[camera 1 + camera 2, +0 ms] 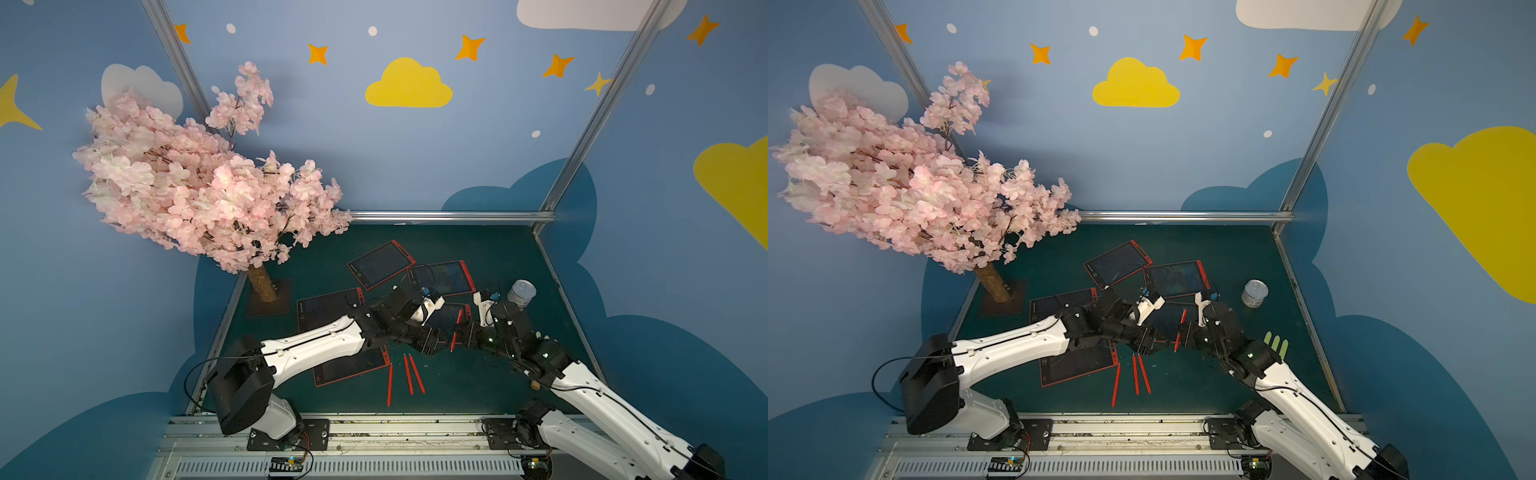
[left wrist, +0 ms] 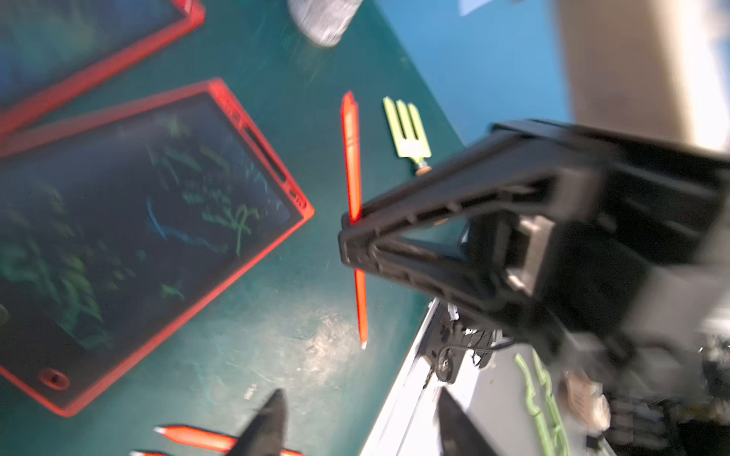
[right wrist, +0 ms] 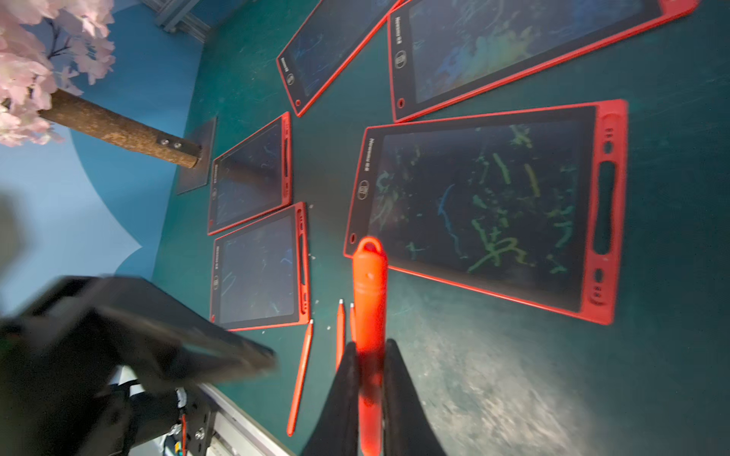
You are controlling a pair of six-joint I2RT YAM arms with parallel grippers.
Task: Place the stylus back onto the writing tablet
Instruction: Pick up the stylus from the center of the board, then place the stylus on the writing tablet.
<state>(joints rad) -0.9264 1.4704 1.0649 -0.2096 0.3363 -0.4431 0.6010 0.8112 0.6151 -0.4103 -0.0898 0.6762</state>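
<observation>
The left hand (image 2: 360,391) hangs empty, fingers apart, close beside the right. The right hand (image 3: 371,351) is clamped on the stylus (image 3: 369,284), which lies crosswise in its fingers, looped end out one side and tip out the other. The writing tablet (image 3: 486,209) lies just ahead and aside on the desk (image 3: 513,375); its slot (image 3: 604,209), on the far rim, runs roughly parallel to the stylus.

Blue cloud-painted walls (image 1: 415,166) surround a green table (image 1: 478,249)
</observation>
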